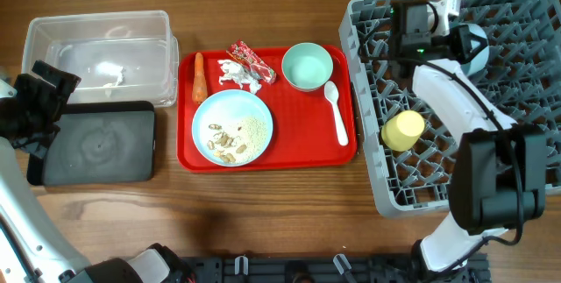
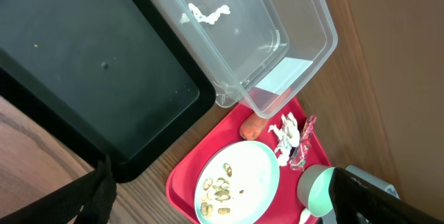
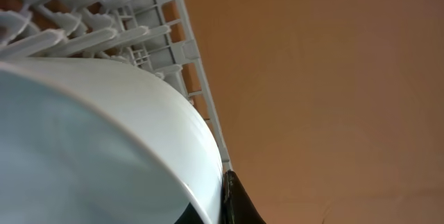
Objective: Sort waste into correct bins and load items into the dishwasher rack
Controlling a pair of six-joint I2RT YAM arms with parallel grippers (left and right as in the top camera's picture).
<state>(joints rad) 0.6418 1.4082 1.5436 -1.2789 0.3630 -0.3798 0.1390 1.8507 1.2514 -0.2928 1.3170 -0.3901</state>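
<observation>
On the red tray lie an orange carrot (image 1: 198, 74), a red-and-white wrapper (image 1: 254, 60), a white tissue (image 1: 231, 74), a mint bowl (image 1: 307, 66), a white spoon (image 1: 337, 112) and a light blue plate (image 1: 232, 127) with seeds and grains. The clear tub (image 1: 53, 33) and black tray (image 1: 96, 143) stand at the left. My left gripper (image 1: 44, 99) hangs open and empty over the black tray's left edge. My right gripper (image 1: 458, 27) is shut on the small light blue bowl (image 1: 474, 45) over the grey rack's (image 1: 526, 99) far side. The bowl (image 3: 90, 148) fills the lower left of the right wrist view. A yellow cup (image 1: 403, 130) lies in the rack.
The red tray (image 1: 188, 156) sits between the bins and the rack. A white scrap (image 2: 208, 12) lies in the clear tub. Bare wooden table runs along the front. The right arm's base (image 1: 491, 187) stands in front of the rack's near side.
</observation>
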